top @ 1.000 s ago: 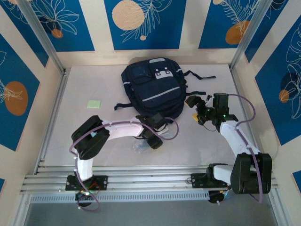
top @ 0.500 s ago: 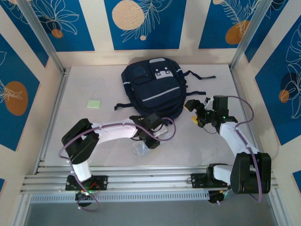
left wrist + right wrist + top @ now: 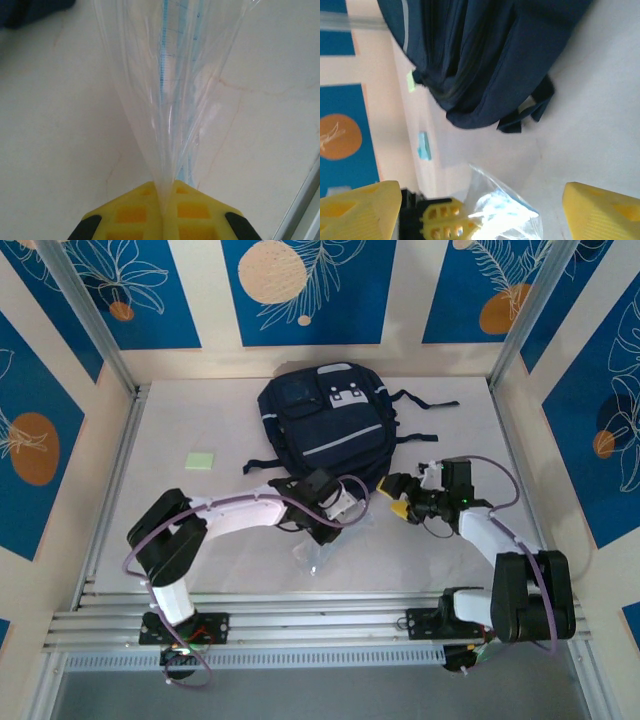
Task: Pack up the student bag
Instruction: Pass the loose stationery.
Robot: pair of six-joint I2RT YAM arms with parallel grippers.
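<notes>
White arms, black joints, yellow jaws

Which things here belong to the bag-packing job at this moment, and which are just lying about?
In the job: backpack; clear plastic bag, pinched by the left gripper; open right gripper near the backpack.
Lying about: green notepad, untouched.

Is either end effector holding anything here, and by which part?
Left end effector pinches a clear plastic sleeve by its gathered end. Right end effector is open, holding nothing.
</notes>
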